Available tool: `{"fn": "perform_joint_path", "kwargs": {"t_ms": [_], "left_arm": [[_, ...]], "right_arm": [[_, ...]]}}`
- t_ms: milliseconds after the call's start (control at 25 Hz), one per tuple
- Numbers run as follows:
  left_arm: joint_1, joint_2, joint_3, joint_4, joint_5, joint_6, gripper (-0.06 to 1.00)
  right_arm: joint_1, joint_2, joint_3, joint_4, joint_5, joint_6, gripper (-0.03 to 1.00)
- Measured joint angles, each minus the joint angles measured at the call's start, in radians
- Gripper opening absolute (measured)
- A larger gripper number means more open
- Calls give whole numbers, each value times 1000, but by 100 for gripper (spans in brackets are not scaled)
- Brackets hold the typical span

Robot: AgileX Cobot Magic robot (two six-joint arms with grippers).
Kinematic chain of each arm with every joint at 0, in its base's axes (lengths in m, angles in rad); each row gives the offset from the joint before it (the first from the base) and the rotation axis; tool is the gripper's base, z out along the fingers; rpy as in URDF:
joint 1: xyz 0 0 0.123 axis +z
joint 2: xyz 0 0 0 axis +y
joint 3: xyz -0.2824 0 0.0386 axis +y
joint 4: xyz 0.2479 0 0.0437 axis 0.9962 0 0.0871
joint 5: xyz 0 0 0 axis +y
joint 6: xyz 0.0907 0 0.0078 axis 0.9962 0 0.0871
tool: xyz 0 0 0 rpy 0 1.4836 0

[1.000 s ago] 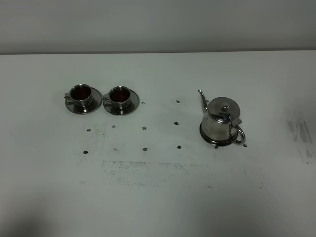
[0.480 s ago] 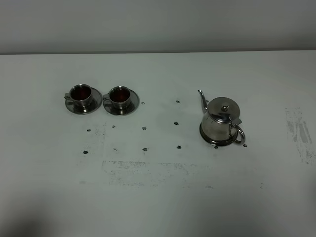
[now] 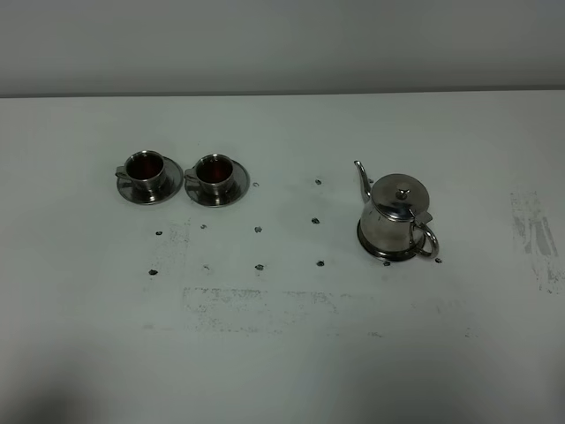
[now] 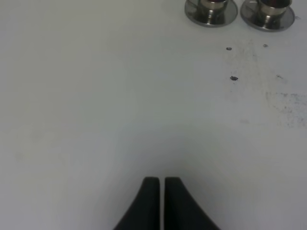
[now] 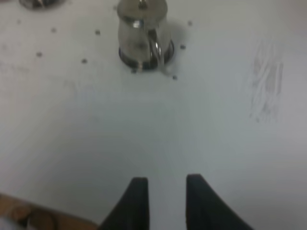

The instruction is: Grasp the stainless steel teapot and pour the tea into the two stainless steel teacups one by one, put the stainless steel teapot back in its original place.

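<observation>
The shiny round-bellied stainless steel teapot [image 3: 395, 221], with a knobbed lid, stands upright on its own flared base on the right half of the white table [image 3: 282, 371], about midway between the far and near edges. Its thin spout points toward the far left and its loop handle toward the near right.

The right gripper [image 5: 167, 182] hangs over bare tabletop near the near edge, well apart from the teapot. Its two dark fingers stand a little apart with nothing between them. In the right wrist view the teapot [image 5: 141, 40] sits straight ahead of it, handle turned toward it.

The left gripper [image 4: 161, 182] is clenched, with its fingers almost touching and gripping nothing, over the near left part of the table.

The two small steel teacups [image 3: 144, 170] [image 3: 213, 172], each on its own small saucer, sit side by side on the left half toward the far edge. Both hold reddish-brown tea [image 3: 144, 165]. They are well ahead of the left gripper, with their saucers' rims nearly touching.

Small dark dots [image 3: 259, 229] mark the table between the cups and the teapot. Grey scuffs [image 3: 534, 234] lie near the right edge. A broad stretch of table lies bare between the grippers and all the steelware.
</observation>
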Motion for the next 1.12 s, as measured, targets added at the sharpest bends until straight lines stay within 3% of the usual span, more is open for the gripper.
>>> {"fn": "perform_joint_path", "kwargs": {"t_ms": [440,1120], "left_arm": [[0,0,0,0,0,0,6],[0,0,0,0,0,0,6]], "right_arm": [[-48,-63,11,1,-7,0,18],[-50,-63,11,3,-7,0,18]]}}
